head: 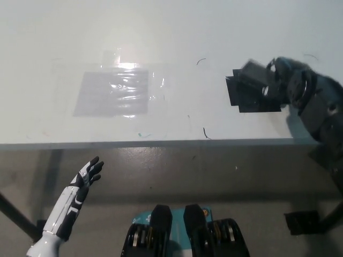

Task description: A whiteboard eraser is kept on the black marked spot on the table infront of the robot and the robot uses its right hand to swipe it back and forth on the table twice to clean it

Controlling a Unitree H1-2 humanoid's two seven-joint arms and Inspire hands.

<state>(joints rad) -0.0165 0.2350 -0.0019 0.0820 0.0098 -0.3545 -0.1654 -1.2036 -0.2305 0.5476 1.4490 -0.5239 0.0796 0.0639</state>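
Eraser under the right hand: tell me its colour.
Grey top, blurred, on the black mark; eraser shows only in the head view, at the right hand.

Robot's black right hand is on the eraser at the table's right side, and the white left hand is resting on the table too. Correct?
Not quite. The head view shows the left hand in front of the table edge, not on it. The right hand is at the eraser as stated.

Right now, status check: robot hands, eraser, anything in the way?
Right robot hand on the eraser, over the black mark. Left robot hand open, in the air in front of the table edge. Taped plastic sheet lies left of the eraser.
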